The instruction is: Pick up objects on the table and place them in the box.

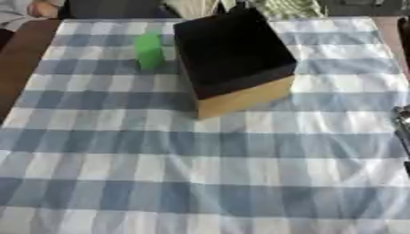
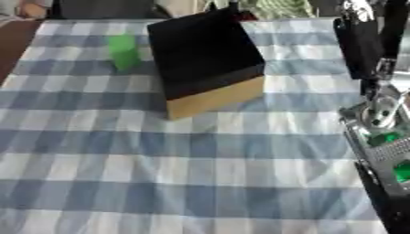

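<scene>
A green block [image 1: 149,50] is standing upright just beside the box [image 1: 232,59], on the box's left, with a narrow gap between them; nothing is touching it. The box is sitting askew on the tabletop [image 1: 200,173], its dark open top facing up and its tan cardboard wall showing along the near side. The tabletop is lying under a blue-and-white checked cloth [image 2: 184,183] that is wrinkling slightly in front of the box.

To the right of the box, the robot's right arm [image 2: 383,137] is running down the right edge of the right eye view: a black upper section beside the box's far corner, then silver joints and green lights lower down. Its hand is not showing clearly, so whether the fingers are apart or together cannot be told. The left hand is appearing in neither view.

Beyond the box, dark and pale shapes are lining the far edge of the tabletop, too blurred to name.
</scene>
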Controlling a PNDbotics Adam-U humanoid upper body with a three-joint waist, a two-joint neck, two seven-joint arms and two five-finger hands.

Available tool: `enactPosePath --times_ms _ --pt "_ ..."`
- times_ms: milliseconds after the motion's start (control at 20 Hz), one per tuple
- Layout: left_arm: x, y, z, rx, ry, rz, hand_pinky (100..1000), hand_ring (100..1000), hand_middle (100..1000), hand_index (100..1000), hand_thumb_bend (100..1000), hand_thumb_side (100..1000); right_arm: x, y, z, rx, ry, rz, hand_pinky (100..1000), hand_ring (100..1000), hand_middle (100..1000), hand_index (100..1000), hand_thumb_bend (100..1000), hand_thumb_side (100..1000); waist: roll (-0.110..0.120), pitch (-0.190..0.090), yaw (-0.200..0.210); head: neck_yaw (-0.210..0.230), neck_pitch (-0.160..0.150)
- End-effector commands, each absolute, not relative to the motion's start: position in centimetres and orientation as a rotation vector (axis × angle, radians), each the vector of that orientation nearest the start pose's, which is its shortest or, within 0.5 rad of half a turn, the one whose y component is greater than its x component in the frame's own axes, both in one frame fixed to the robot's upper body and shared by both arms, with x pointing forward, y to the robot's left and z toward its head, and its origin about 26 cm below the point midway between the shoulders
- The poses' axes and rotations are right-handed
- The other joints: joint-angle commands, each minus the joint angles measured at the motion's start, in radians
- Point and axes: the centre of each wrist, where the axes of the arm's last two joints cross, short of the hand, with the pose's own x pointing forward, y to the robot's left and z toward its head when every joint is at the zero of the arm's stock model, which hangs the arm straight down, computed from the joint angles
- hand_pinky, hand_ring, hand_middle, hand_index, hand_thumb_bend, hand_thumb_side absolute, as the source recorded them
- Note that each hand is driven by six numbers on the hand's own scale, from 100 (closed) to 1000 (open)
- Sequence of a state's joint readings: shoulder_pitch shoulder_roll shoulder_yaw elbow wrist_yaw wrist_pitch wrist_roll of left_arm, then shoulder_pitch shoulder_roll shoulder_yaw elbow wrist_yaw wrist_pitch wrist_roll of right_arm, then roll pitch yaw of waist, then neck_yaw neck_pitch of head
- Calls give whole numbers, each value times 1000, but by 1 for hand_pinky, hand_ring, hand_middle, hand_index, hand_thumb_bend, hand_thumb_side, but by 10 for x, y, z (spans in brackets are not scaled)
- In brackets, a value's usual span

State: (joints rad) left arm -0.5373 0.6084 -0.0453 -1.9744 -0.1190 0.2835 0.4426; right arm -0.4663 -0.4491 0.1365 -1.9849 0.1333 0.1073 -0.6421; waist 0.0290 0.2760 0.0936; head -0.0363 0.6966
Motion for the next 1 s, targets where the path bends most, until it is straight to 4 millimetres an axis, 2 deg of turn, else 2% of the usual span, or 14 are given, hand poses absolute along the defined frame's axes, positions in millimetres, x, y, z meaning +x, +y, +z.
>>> enactPosePath --times_ms 50,200,500,750,1000 --pt "314 280 310 922 -2178 -249 839 772 715 942 147 604 307 -231 250 -619 -2469 -59 862 805 703 825 100 581 1 -25 -1 1 9" --pt "336 294 318 969 -2041 -288 839 771 713 941 113 614 307 -230 251 -608 -2479 -44 862 805 701 824 100 580 5 -28 -11 5 10" --pt "394 310 322 968 -1862 -347 841 773 717 940 103 636 307 -228 251 -589 -2480 -31 862 804 699 823 100 580 9 -32 -33 20 9" --pt "433 308 320 965 -1786 -438 843 778 725 938 105 634 307 -225 252 -571 -2483 -20 863 804 698 823 100 580 10 -27 -48 34 1" --pt "457 300 317 1010 -1713 -561 862 790 746 933 141 612 307 -222 253 -555 -2488 -13 863 804 696 822 100 582 11 -18 -58 44 -9"
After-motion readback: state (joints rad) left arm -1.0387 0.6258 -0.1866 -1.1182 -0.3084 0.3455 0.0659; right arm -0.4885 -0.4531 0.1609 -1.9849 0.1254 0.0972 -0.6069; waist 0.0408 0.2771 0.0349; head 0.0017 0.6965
